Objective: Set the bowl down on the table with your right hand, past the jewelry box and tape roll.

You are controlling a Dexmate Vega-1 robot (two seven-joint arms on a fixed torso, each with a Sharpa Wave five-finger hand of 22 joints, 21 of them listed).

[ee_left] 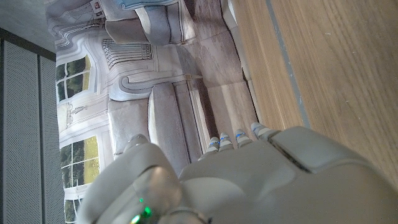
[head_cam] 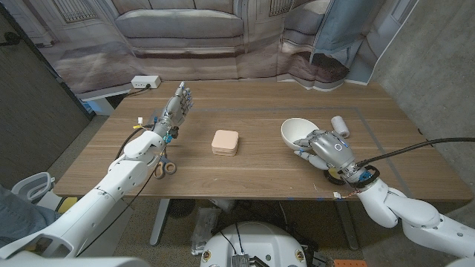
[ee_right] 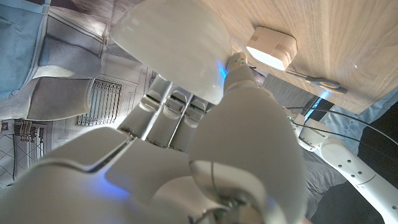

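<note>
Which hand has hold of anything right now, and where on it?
The right hand holds the white bowl by its near rim, tilted, fingers inside it. The left hand holds nothing.

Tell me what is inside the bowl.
The bowl in the right hand is tilted; the white inside that shows looks empty. The fingers over its near rim hide the part beneath them.

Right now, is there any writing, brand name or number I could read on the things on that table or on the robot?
None can be read.
The jewelry box, white bowl and right hand show plain surfaces.
The power strip at the table's far left corner is too small to tell.
</note>
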